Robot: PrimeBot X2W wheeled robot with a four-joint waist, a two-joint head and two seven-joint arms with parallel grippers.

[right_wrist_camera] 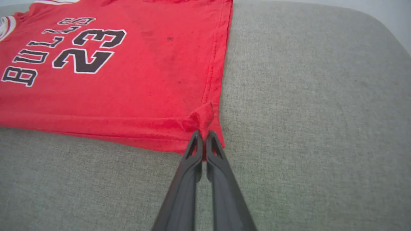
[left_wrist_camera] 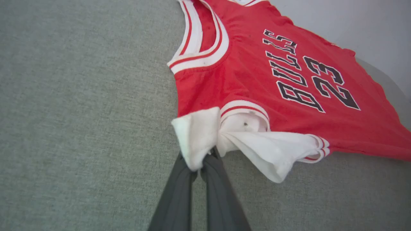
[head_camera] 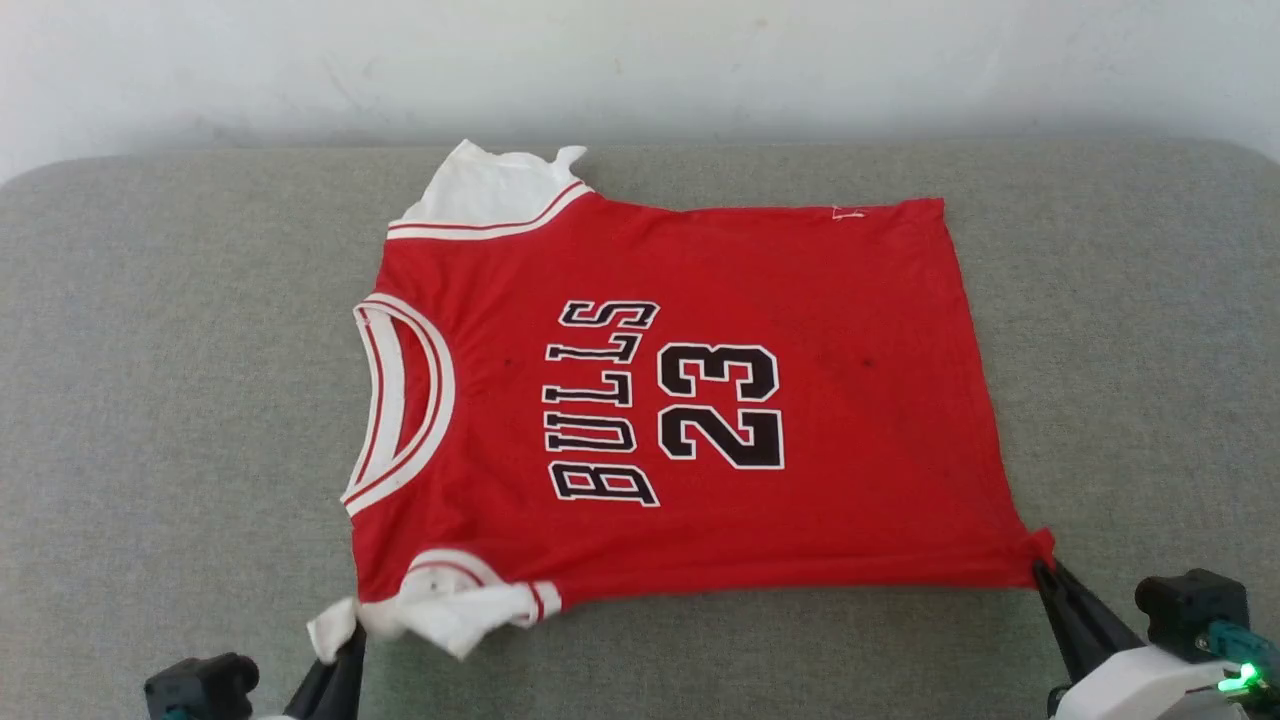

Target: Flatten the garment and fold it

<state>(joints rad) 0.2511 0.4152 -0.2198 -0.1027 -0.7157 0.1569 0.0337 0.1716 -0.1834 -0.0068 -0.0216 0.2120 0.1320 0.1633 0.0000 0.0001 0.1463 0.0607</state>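
The jersey (head_camera: 690,400) lies spread face up near the middle of the grey pad (head_camera: 150,420). Its collar (head_camera: 400,400) is toward the robot's left and its hem (head_camera: 975,380) toward the right, so the black "BULLS" and "23" read sideways in the head view. The body is mostly flat, with slight creases along the near edge. The far sleeve (head_camera: 490,190) lies fairly flat on the side toward the pale wall (head_camera: 640,60), while the near sleeve (head_camera: 450,600) is bunched and twisted. The left gripper (head_camera: 350,640) is clenched on the white cloth of the near sleeve; in the left wrist view its fingers (left_wrist_camera: 179,192) meet at the tips, with a fold of white fabric pinched between them and draped over them. The right gripper (head_camera: 1042,572) is clenched on the near hem corner (head_camera: 1040,545), which the right wrist view shows as a small puckered tuft of red cloth between the tips. Both grippers sit low by the pad at the jersey's near edge, well apart.
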